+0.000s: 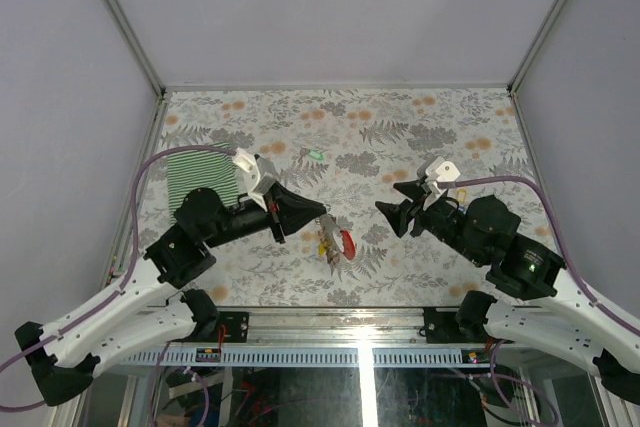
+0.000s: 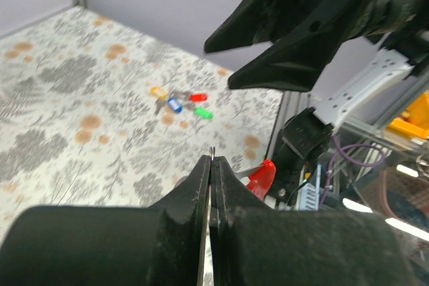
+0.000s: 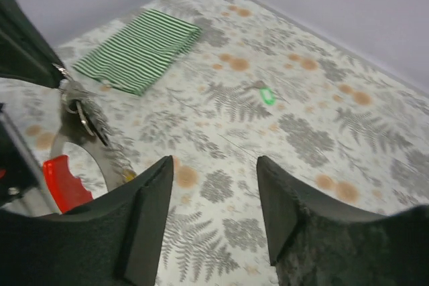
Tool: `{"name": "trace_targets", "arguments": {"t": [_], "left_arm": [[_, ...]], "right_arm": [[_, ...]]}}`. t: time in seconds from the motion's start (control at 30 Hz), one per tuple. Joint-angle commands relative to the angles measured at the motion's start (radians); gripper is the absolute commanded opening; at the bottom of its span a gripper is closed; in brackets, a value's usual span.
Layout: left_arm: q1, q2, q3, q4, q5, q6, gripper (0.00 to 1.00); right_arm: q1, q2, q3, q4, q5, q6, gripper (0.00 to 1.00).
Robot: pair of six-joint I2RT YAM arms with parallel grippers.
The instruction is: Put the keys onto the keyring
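My left gripper (image 1: 325, 212) is shut on the keyring's thin wire ring (image 2: 212, 155) and holds it well above the table. The keyring's grey strip and red loop (image 1: 347, 242) hang below it, and the red loop (image 3: 62, 182) also shows in the right wrist view. A few keys (image 3: 82, 110) dangle from the ring. One green-headed key (image 1: 315, 155) lies alone on the table further back, also seen as the green key (image 3: 268, 95). A small cluster of coloured keys (image 2: 178, 104) lies on the table beneath my right arm. My right gripper (image 1: 388, 198) stands open and empty, just right of the keyring.
A folded green striped cloth (image 1: 205, 179) lies at the table's left side, behind my left arm. The floral tablecloth (image 1: 400, 127) covers the whole table, with grey walls around it on three sides.
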Motion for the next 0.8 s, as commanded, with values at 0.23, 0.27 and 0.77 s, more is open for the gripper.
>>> {"name": "trace_targets", "arguments": {"t": [0.23,0.27,0.77], "left_arm": [[0.000,0.184,0.076,-0.290,-0.136,0.050,0.00],[0.000,0.211,0.077,-0.290,-0.132,0.048,0.00],[-0.062,0.666,0.223,-0.197,-0.095,0.119,0.00]], "right_arm": [[0.002,-0.014,0.041,-0.106,0.194,0.036,0.82],[0.003,-0.024,0.040,-0.108,0.193,0.038,0.85],[0.003,-0.106,0.009,-0.127,0.252,0.128,0.99]]}}
